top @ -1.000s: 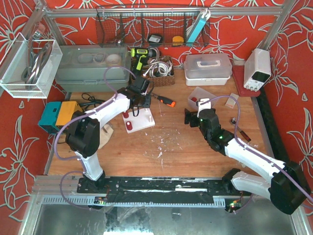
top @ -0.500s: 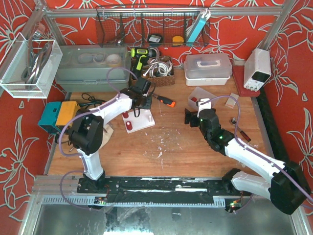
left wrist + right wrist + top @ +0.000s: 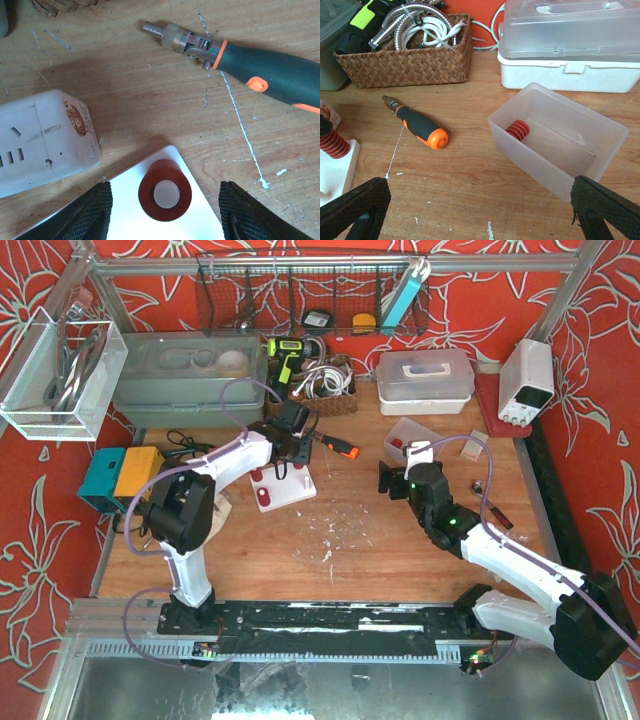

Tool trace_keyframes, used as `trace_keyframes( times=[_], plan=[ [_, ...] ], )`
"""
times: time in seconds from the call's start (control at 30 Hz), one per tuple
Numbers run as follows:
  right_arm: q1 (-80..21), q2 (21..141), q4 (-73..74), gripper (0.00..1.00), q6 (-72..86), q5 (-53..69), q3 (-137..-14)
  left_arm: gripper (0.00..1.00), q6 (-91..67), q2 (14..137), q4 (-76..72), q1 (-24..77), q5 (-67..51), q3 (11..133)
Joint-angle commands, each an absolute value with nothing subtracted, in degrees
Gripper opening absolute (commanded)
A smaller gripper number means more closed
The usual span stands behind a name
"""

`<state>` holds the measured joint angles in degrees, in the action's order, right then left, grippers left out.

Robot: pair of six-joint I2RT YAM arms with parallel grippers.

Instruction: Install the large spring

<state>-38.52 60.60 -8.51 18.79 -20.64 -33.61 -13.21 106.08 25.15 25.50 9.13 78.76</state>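
Observation:
A red spring (image 3: 164,189) sits over a white peg on the white base (image 3: 125,217), seen end-on in the left wrist view. My left gripper (image 3: 165,212) is open right above it, one finger on each side, not touching. In the top view the left gripper (image 3: 288,450) hovers over the back of the white base (image 3: 292,490), which also carries another red spring (image 3: 265,498) at its front. My right gripper (image 3: 480,212) is open and empty, facing a clear plastic bin (image 3: 540,145) that holds one more red spring (image 3: 518,131).
An orange-and-black screwdriver (image 3: 260,70) lies on the wood just behind the base. A white power strip (image 3: 42,137) lies left of it. A wicker basket (image 3: 405,62) of cables and a white lidded box (image 3: 570,45) stand at the back.
The left arm's elbow has swung right and its gripper has come down slightly and opened wider. The right arm has not moved.

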Motion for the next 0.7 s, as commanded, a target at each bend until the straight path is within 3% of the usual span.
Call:
trace_keyframes(
  times=[0.0, 0.13, 0.17, 0.2, 0.37, 0.57, 0.67],
  plan=[
    [-38.14, 60.87, -8.1, 0.99, 19.86, -22.95, -32.9, 0.63, -14.17, 102.32, 23.81, 25.66, 8.98, 77.45],
    [-37.3, 61.84, -5.89, 0.97, 22.48, -24.26, -34.51, 0.72, -15.22, 94.09, 17.57, 25.66, 5.51, 71.36],
    [-36.86, 62.5, -4.21, 0.96, 24.33, -24.43, -35.55, 0.9, -15.15, 91.59, 15.18, 25.71, 4.26, 69.2],
    [-36.09, 63.33, -2.72, 0.96, 25.26, -23.58, -36.59, 0.99, -15.24, 89.32, 12.91, 25.86, 3.02, 66.8],
    [-29.34, 68.22, 3.65, 0.86, 30.03, -13.07, -41.92, 1.0, -14.88, 78.34, 4.4, 31.11, 2.53, 57.54],
    [-22.2, 80.5, 11.67, 0.58, 30.41, -4.56, -54.33, 1.0, -14.59, 70.98, -8.12, 39.98, 1.71, 45.26],
    [-19.87, 86.49, 13.79, 0.51, 29.26, -3.28, -59.47, 1.0, -14.16, 68.11, -14.43, 41.23, 2.28, 38.23]
  ],
)
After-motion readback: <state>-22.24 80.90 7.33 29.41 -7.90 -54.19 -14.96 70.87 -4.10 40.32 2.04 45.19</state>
